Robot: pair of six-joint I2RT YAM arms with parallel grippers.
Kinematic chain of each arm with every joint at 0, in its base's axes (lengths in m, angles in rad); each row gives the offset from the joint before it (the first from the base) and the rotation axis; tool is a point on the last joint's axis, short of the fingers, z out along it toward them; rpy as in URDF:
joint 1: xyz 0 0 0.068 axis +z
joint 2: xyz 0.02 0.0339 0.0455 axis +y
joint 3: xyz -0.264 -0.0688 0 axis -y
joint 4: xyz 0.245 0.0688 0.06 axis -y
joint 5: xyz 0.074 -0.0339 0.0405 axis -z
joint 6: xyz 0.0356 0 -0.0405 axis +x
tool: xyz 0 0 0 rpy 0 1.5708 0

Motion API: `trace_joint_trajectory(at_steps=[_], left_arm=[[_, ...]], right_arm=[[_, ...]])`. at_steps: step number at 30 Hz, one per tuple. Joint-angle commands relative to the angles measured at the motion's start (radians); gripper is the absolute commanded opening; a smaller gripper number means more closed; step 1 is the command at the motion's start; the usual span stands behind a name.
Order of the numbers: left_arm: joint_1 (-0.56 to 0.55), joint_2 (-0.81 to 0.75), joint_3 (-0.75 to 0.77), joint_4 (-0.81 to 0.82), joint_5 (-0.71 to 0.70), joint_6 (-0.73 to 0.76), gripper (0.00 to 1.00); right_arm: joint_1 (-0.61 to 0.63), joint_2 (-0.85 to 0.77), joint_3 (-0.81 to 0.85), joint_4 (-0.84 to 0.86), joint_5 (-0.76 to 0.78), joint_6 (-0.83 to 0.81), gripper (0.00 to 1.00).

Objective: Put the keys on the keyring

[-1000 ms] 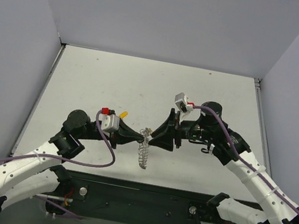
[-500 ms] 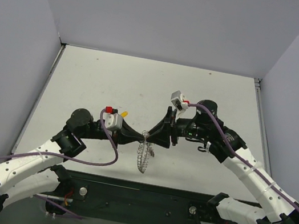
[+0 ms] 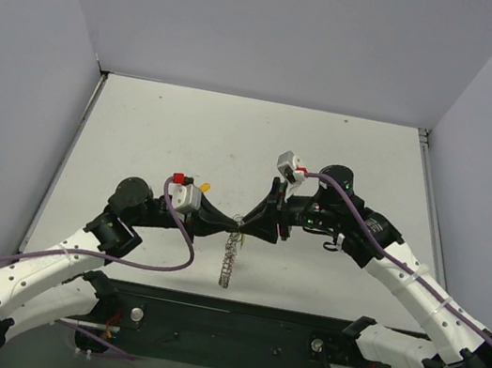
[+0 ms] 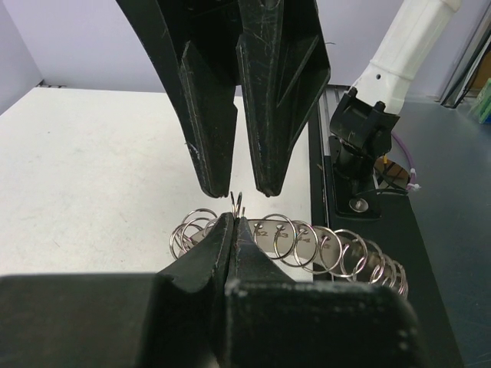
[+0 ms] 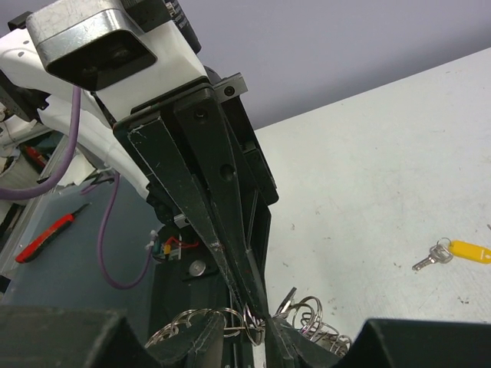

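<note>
The keyring [image 3: 229, 257] sits near the middle of the table [image 3: 189, 126], a slack string of silvery coils. Its top is pinched in the left gripper [image 3: 231, 226] and its long axis runs from that pinch toward the near edge. Whether its low end rests on the table cannot be told. In the left wrist view the left gripper [image 4: 234, 222] is clenched on a wire end that pokes just past its tips, with the coils [image 4: 307, 249] trailing off to one side. The right gripper [image 4: 239, 188] meets it tip to tip from the opposite side. Its jaws stand narrowly apart, the wire end just short of the gap, so nothing looks clamped there yet. Only one key [image 5: 449, 253] shows, yellow-headed and flat on the table. In the top view the key [image 3: 205, 184] lies beyond the left arm and to the left of the meeting tips, apart from the ring. The left gripper is nearer it but occupied, so fetching it probably falls to the right gripper, reaching across.
</note>
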Motion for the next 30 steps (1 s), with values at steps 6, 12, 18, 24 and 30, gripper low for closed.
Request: trace_joint_trajectory(at_steps=[6, 12, 18, 24, 30], left_arm=[[0.003, 0.006, 0.061, 0.13, 0.025, -0.032, 0.0], [0.003, 0.017, 0.062, 0.156, 0.035, -0.049, 0.0], [0.003, 0.023, 0.064, 0.165, 0.035, -0.052, 0.0], [0.004, 0.024, 0.073, 0.131, 0.032, -0.031, 0.0], [0.013, 0.003, 0.071, 0.099, 0.025, -0.017, 0.01]], right_arm=[[0.016, 0.012, 0.026, 0.022, -0.015, -0.024, 0.19], [0.019, 0.02, 0.031, 0.02, -0.017, -0.024, 0.15], [0.022, 0.031, 0.035, 0.02, -0.017, -0.022, 0.05], [0.022, 0.034, 0.041, 0.019, -0.018, -0.021, 0.0], [0.021, 0.017, 0.04, 0.019, -0.021, -0.028, 0.0]])
